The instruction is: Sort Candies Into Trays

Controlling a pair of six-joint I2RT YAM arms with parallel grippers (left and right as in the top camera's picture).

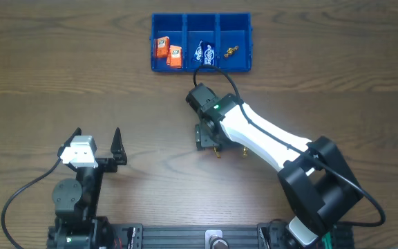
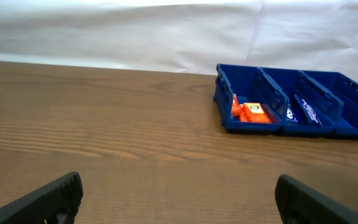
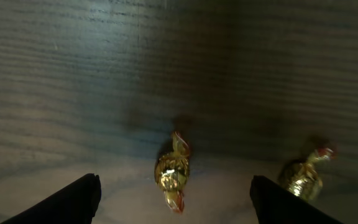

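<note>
Gold-wrapped candy sits on the wooden table, between my right gripper's spread fingers, untouched. Second gold candy just beside it. Blue tray well apart: orange candies in the left compartment, blue candies middle, gold piece right. Left gripper fingers apart, holding nothing.

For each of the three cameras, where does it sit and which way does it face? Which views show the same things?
Top view: fixed overhead, facing down on the table; both arms show.
Left wrist view: on the left arm, facing low across the table toward the blue tray; open left gripper shows.
Right wrist view: on the right arm, facing down at two gold candies; open right gripper shows.
Shared: top and left wrist views both show the tray.
</note>
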